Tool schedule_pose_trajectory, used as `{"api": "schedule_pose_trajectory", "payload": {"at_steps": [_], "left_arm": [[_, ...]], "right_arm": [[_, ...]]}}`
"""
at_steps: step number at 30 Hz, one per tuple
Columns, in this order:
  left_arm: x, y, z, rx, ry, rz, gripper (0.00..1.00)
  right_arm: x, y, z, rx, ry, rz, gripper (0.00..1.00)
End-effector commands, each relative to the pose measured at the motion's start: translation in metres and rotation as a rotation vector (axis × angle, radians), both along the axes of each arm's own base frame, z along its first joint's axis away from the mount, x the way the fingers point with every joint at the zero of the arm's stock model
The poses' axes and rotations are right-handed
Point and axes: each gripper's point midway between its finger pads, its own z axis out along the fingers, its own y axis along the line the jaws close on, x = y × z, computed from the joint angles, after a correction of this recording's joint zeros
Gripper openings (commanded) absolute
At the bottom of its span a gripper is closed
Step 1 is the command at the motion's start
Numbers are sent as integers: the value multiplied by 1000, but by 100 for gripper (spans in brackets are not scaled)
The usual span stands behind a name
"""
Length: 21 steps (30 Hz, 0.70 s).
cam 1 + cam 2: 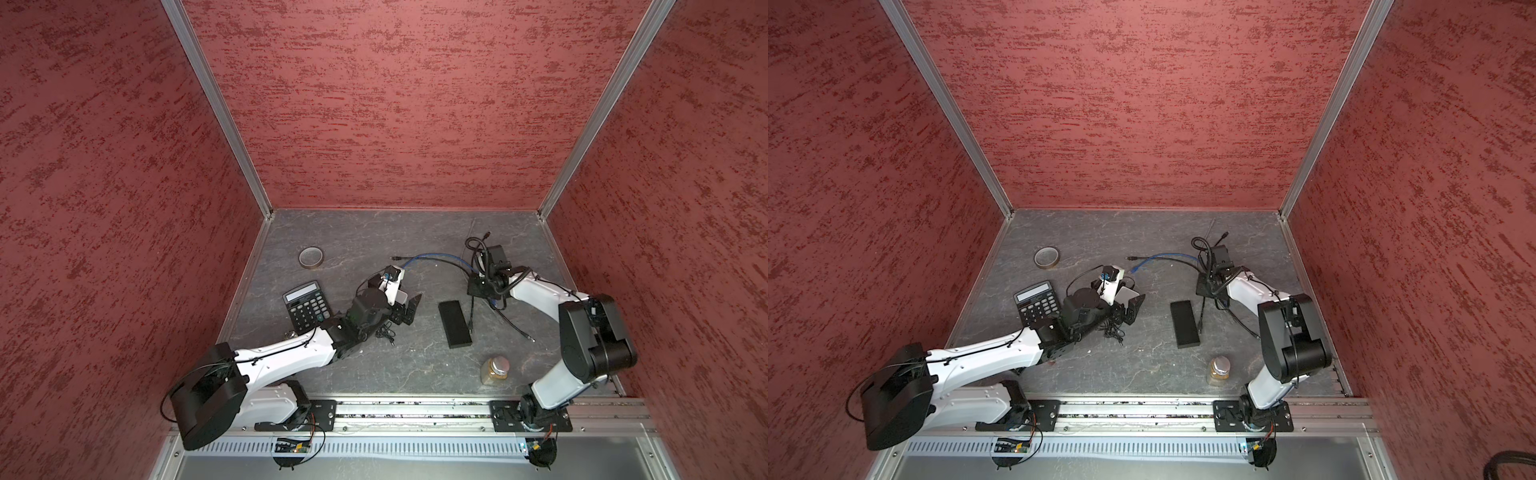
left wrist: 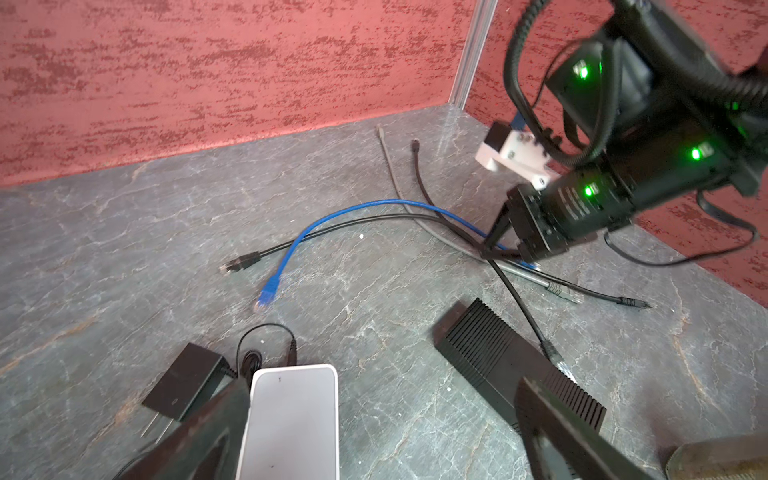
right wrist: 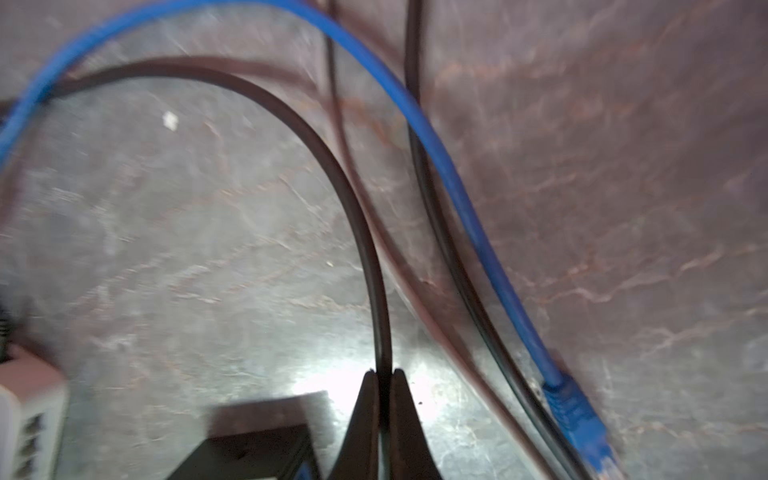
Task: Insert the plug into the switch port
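Grey stone-pattern tabletop [image 1: 365, 232], with red textured walls on three sides.

Left arm: stretched low from the front rail toward the middle. The left gripper [image 2: 380, 386] has its jaws spread wide and grips nothing. A white switch [image 2: 291, 424] lies between its fingers, close to one and well apart from the other; contact cannot be confirmed.

Right arm: elbow raised, forearm angled inward. The right gripper [image 3: 384, 374] points down into the cable tangle, fingertips pinched on the black cable [image 3: 316, 141]. That cable arcs away to its plug [image 2: 240, 262], which lies loose on the tabletop beyond the white switch.

The black switch [image 1: 455, 324] lies flat between the two grippers, well apart from the plug.

Obstructions: a grey cable [image 2: 388, 166] passes under the black cable near the right gripper, and a blue cable crosses it far off, towards its plug.

Also noted:
- power adapter [image 2: 183, 386] beside the white switch
- calculator [image 1: 305, 305] by the left wrist
- tape roll [image 1: 311, 257] further back
- jar [image 1: 495, 370] near the front
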Motion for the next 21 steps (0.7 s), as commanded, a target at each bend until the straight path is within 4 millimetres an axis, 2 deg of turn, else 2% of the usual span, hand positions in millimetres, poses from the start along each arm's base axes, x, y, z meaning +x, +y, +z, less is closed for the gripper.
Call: {"api": "schedule_pose_trajectory", "payload": {"at_steps": [1,6,15,21], "left_arm": [[-3,-7,-1,35,-43,-21,100],[-8,-24,-6,52,-60,-60,100],[-28,-85,-25,44,-84,-219,99],[-41,-127,-36,52,-98,-315,94]], "right_arm": [[12,0,42,33,-87,-19,0],[13,6,61,70,-115,-10,0],[5,12,60,130,-116,-12,0],[2,12,60,133,-122,-12,0]]}}
